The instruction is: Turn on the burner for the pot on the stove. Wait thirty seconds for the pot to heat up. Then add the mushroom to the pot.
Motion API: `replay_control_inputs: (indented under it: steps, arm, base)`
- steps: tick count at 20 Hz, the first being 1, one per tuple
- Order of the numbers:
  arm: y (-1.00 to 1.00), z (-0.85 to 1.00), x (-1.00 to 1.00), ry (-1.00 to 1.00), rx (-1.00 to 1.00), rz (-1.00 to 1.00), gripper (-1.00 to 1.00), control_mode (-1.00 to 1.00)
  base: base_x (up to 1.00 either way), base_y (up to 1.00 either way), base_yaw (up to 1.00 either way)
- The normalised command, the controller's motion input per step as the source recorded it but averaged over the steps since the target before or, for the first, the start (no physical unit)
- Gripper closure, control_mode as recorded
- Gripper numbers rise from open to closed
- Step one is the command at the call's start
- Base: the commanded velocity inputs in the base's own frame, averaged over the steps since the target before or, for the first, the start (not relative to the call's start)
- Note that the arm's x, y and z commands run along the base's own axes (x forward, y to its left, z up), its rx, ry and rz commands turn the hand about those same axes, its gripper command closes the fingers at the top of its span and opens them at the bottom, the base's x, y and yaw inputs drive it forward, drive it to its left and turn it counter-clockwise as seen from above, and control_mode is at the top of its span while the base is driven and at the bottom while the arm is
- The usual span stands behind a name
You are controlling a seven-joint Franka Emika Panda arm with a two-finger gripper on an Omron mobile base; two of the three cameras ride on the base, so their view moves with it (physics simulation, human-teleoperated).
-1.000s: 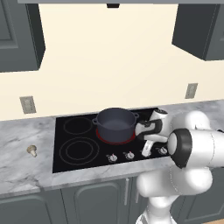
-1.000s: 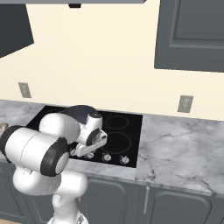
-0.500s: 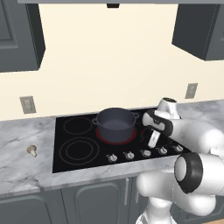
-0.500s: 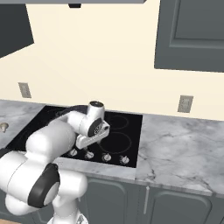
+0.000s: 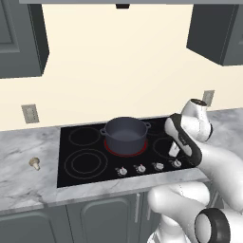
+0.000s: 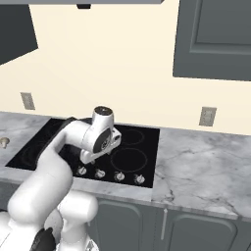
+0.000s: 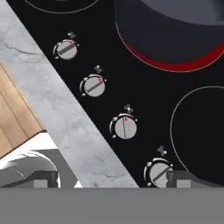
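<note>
The dark blue-grey pot (image 5: pixel 125 135) stands on the black stove (image 5: pixel 64 159) at its middle back. Under it the burner (image 5: pixel 124 151) glows red. My gripper (image 5: pixel 174 151) hangs open above the right end of the knob row (image 5: pixel 149 167), to the right of the pot and apart from it. In the hand view the pot (image 7: pixel 175 24) and the red burner (image 7: pixel 175 66) lie at the top, and the silver knobs (image 7: pixel 125 127) run diagonally; my fingertips (image 7: pixel 43 179) stand wide apart with nothing between them. The small tan mushroom (image 5: pixel 34 163) lies on the marble counter left of the stove.
A grey marble counter (image 6: pixel 196 166) stretches right of the stove (image 6: pixel 142 147). The mushroom (image 6: pixel 4 142) sits at the far left. Wall outlets (image 5: pixel 29 113) are on the cream backsplash, and dark cabinets (image 5: pixel 218 33) hang overhead. A large double ring (image 5: pixel 86 163) marks the front-left cooktop.
My hand has lifted off the knob row and drawn up and to the right. The burner's red glow, the pot and the mushroom are unchanged.
</note>
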Motion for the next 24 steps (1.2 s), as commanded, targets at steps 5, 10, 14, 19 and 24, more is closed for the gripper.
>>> replay_control_inputs:
  steps: [5,10,14,19,24]
  arm:
    - [-0.11,0.06,-0.15,-0.12,0.01,0.00,-1.00,-1.00]
    - [-0.01,0.00,-0.02,-0.03,0.00,0.00,-1.00,-1.00]
    - [0.00,0.00,0.00,0.00,0.00,0.00,-1.00,-1.00]
    - [0.00,0.00,0.00,0.00,0.00,0.00,-1.00,-1.00]
    - [0.00,0.00,0.00,0.00,0.00,0.00,-1.00,-1.00]
  base:
    - [0.00,0.00,0.00]
    - [0.00,0.00,0.00]
    - [0.00,0.00,0.00]
    - [0.00,0.00,0.00]
    - [0.00,0.00,0.00]
